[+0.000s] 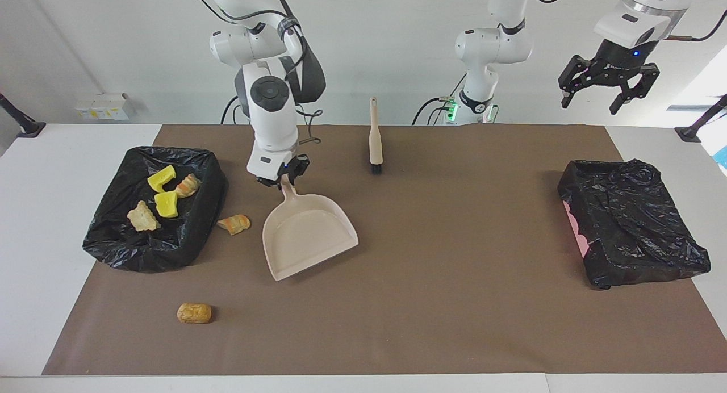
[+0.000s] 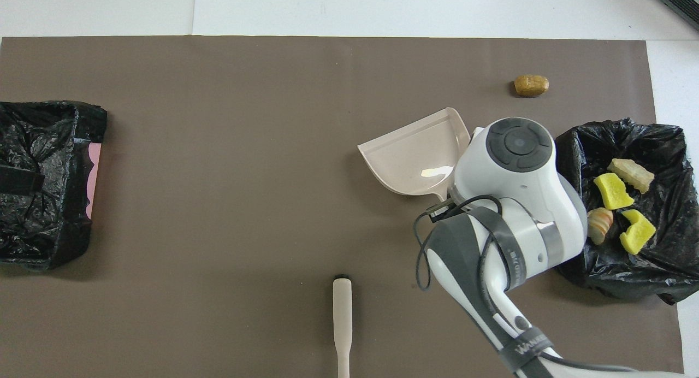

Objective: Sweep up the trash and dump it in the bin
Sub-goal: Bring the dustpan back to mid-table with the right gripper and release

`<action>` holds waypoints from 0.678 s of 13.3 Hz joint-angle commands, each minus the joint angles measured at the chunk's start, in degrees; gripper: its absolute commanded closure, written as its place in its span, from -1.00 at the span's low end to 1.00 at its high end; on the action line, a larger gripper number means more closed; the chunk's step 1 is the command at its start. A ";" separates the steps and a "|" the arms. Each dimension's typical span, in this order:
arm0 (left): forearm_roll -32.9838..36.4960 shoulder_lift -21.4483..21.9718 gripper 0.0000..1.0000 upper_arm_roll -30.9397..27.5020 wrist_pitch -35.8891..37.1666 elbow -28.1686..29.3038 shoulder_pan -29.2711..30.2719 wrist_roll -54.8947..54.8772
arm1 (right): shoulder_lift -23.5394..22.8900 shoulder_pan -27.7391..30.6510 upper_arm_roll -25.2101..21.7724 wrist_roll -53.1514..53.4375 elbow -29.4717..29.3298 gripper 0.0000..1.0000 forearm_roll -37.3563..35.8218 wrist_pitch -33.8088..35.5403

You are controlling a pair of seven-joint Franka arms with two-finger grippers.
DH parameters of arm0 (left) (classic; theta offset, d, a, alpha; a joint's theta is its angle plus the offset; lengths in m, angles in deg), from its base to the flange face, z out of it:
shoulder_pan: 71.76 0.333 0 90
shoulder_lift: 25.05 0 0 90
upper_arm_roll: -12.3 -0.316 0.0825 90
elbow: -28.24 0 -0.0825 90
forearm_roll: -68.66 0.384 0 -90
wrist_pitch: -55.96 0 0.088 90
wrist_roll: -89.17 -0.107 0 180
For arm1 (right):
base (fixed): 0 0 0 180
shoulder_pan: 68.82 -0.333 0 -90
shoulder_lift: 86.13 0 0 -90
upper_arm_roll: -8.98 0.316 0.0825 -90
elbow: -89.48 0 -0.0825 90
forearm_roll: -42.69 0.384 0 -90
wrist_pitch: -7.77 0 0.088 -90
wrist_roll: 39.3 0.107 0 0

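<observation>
I watch through two fixed cameras. One sits high across the table, facing the robots and taking in the whole brown mat from a distance. The other hangs above the robots' end, looking forward and steeply down. Both share the mat, turned half a turn between them.

You see both views bright and evenly lit, with sharp focus. Shadows on the worktop are soft and short. The dustpan carries a small white glare spot, and the black bin liner shines a little.
</observation>
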 commanded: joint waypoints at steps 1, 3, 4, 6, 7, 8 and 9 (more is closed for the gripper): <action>0.67 0.49 -1.00 0.40 0.75 0.08 0.64 -0.16 | -4.16 -3.43 -0.19 8.02 -6.38 1.00 4.15 0.20; 0.67 0.49 -1.00 0.40 0.75 0.08 0.64 -0.16 | -8.98 -6.87 -0.19 15.24 -11.91 1.00 4.16 0.20; 0.67 0.49 -1.00 0.40 0.75 0.08 0.64 -0.16 | -11.62 -8.45 -0.19 18.31 -14.20 1.00 3.55 0.37; 0.67 0.49 -1.00 0.40 0.75 0.08 0.64 -0.16 | -18.03 -11.79 -0.36 25.87 -20.96 1.00 1.97 0.99; 0.67 0.49 -1.00 0.40 0.75 0.08 0.64 -0.16 | -19.89 -12.41 -0.28 29.47 -21.60 1.00 0.48 0.90; 0.67 0.49 -1.00 0.40 0.75 0.08 0.64 -0.16 | -21.82 -12.68 -0.28 33.86 -23.17 1.00 0.38 0.64; 0.67 0.49 -1.00 0.40 0.75 0.08 0.64 -0.16 | -22.62 -12.77 -0.28 36.16 -24.23 1.00 0.55 0.64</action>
